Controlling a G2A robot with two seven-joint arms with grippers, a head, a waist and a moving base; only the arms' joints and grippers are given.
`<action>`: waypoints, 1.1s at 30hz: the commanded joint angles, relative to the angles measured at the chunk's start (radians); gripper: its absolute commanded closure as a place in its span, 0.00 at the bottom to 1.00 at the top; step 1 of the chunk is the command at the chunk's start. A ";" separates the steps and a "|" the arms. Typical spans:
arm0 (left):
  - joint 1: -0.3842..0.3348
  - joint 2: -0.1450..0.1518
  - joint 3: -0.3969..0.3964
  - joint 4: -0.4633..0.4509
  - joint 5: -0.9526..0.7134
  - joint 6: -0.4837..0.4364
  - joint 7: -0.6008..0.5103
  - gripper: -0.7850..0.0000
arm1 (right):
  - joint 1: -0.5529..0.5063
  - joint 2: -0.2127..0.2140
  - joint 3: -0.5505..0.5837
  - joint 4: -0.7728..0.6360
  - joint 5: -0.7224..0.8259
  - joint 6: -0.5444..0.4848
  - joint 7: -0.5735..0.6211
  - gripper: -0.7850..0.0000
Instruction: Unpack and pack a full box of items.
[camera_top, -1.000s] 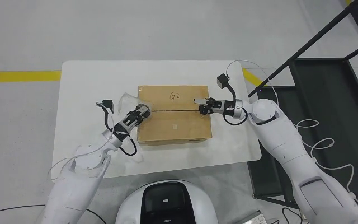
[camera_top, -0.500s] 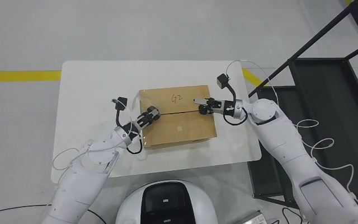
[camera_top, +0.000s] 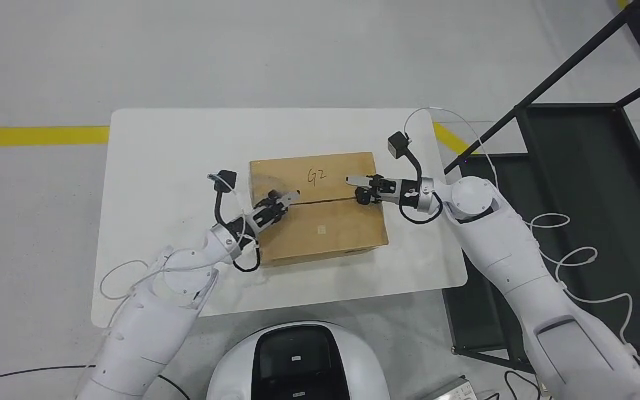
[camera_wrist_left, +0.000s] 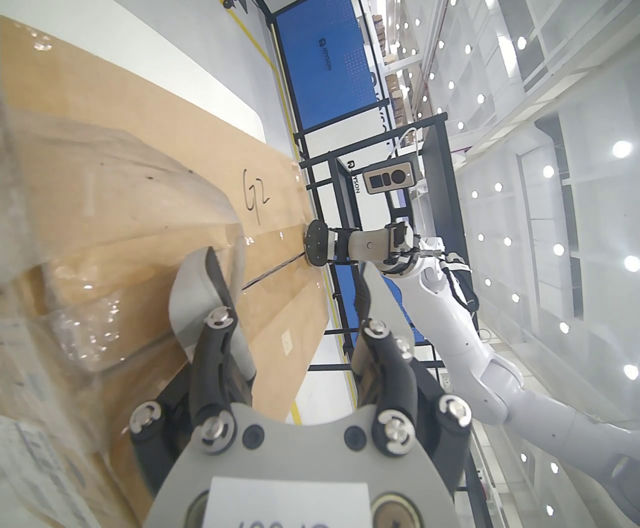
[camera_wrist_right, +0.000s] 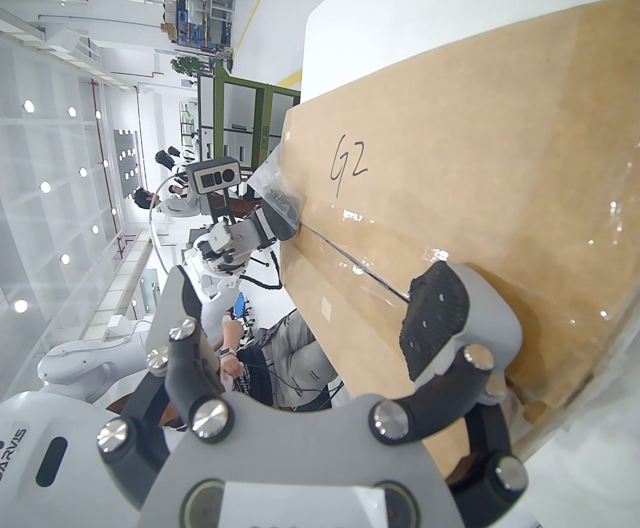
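A shut cardboard box (camera_top: 320, 215) marked "G2" lies mid-table, a taped seam running along its top. My left gripper (camera_top: 277, 207) is over the seam's left end, open. In the left wrist view, its fingers (camera_wrist_left: 210, 285) stand wide apart and a loose, wrinkled sheet of clear tape (camera_wrist_left: 125, 200) lifts off the box (camera_wrist_left: 165, 125) beside one finger. My right gripper (camera_top: 358, 190) is at the seam's right end, open. One pad (camera_wrist_right: 435, 310) rests on the box top (camera_wrist_right: 450, 150) by the seam; the other finger is up in the air above the box.
The white table (camera_top: 160, 160) has free room left of and behind the box. A black metal rack (camera_top: 560, 200) stands just past the table's right edge. The box sits about midway between the table's near and far edges.
My left gripper has moved right, from the box's left edge onto its top along the seam. The box has turned slightly. The right arm has kept still.
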 joint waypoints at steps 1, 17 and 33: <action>-0.006 -0.004 0.010 0.004 -0.001 -0.012 0.008 0.00 | -0.002 0.000 0.001 -0.002 0.001 0.001 -0.004 0.00; -0.081 -0.043 0.102 0.098 -0.002 -0.152 0.058 0.00 | -0.136 0.050 0.245 -0.040 0.179 -0.049 0.055 0.00; -0.174 -0.092 0.199 0.214 -0.037 -0.243 0.045 0.00 | -0.184 0.059 0.317 -0.032 0.207 -0.035 0.041 0.00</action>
